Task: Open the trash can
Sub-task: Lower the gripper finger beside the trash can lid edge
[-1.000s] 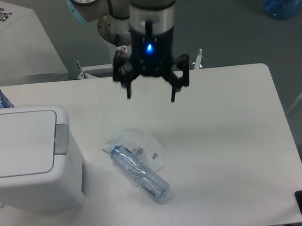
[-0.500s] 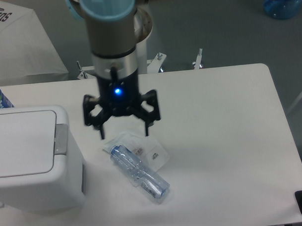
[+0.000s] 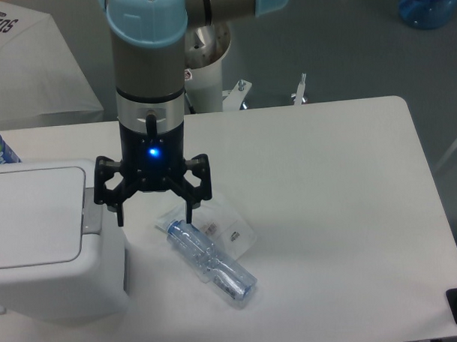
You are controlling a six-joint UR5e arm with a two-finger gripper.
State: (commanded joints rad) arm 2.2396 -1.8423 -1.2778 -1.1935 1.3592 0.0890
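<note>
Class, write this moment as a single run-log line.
large white plastic trash can: lid shut | grey push-button tab: not pressed | hand: open, empty, beside tab | clear plastic bottle: lying on table

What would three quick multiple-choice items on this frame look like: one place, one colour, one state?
1. Where does the clear bottle lie?
A. on the table, right of the trash can
B. inside the can
C. between the fingers

2. What colour is the can's push tab?
A. red
B. grey
C. black

3. How is the lid?
A. removed
B. propped up
C. shut flat

Key: 1 A, the bottle rests on the white table on a plastic bag; 2 B, the tab is grey against white; 3 C, the lid sits flush, with the open gripper beside the tab.
</note>
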